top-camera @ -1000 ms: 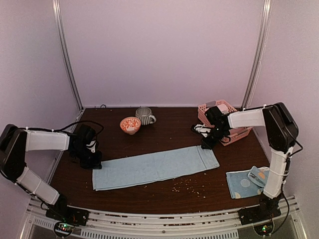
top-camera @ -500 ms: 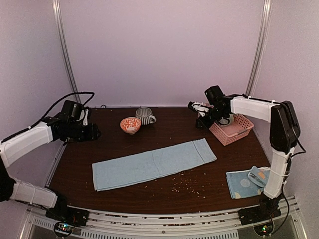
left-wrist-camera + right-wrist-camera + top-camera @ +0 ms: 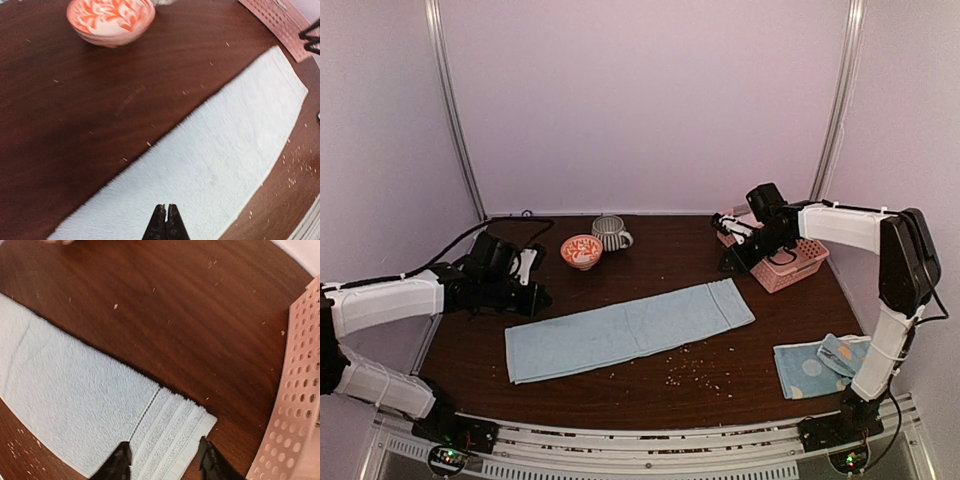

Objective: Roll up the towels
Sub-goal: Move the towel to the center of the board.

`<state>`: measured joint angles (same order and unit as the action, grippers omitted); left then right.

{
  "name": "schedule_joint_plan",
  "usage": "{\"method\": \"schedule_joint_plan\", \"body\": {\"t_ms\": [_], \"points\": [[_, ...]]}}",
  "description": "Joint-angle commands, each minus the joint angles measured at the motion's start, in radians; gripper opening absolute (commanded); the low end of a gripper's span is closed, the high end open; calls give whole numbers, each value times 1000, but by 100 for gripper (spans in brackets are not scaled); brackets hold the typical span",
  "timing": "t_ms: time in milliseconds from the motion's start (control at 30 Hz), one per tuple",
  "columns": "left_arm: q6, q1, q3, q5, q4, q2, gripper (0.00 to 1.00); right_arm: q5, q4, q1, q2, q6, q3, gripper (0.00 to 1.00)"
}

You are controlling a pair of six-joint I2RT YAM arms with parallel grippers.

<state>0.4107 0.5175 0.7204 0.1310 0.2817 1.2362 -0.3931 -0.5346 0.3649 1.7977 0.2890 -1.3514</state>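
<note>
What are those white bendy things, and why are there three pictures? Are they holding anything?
They are two robot arms, each ending in a two-finger gripper. One picture looks down from a camera above; the other two come from small cameras on the wrists, showing their own fingers. On the brown table lie a long light blue towel, spread flat, and a folded dotted towel. There are also an orange swirly bowl, a striped mug and a pink basket. Nothing is held: the left gripper is shut and empty, the right gripper is open over the long towel's end.
</note>
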Motion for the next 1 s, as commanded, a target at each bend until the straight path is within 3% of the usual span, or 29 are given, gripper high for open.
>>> {"method": "schedule_joint_plan", "body": {"t_ms": [0, 267, 600, 733, 867, 967], "points": [[84, 72, -81, -26, -23, 9, 0, 82, -14, 17, 30, -27, 46, 35], [165, 82, -172, -121, 22, 32, 0, 259, -18, 44, 186, 9, -7, 24], [210, 81, -122, -149, 129, 163, 0, 344, -70, 49, 395, 32, -277, 25], [204, 83, -127, -185, 128, 61, 0, 333, -96, 45, 316, 29, -279, 32], [175, 83, -137, -218, 73, -38, 0, 306, -87, 25, 214, -30, -205, 49], [168, 83, -135, -204, 14, -40, 5, 283, -163, 23, 223, -41, -211, 51]]}}
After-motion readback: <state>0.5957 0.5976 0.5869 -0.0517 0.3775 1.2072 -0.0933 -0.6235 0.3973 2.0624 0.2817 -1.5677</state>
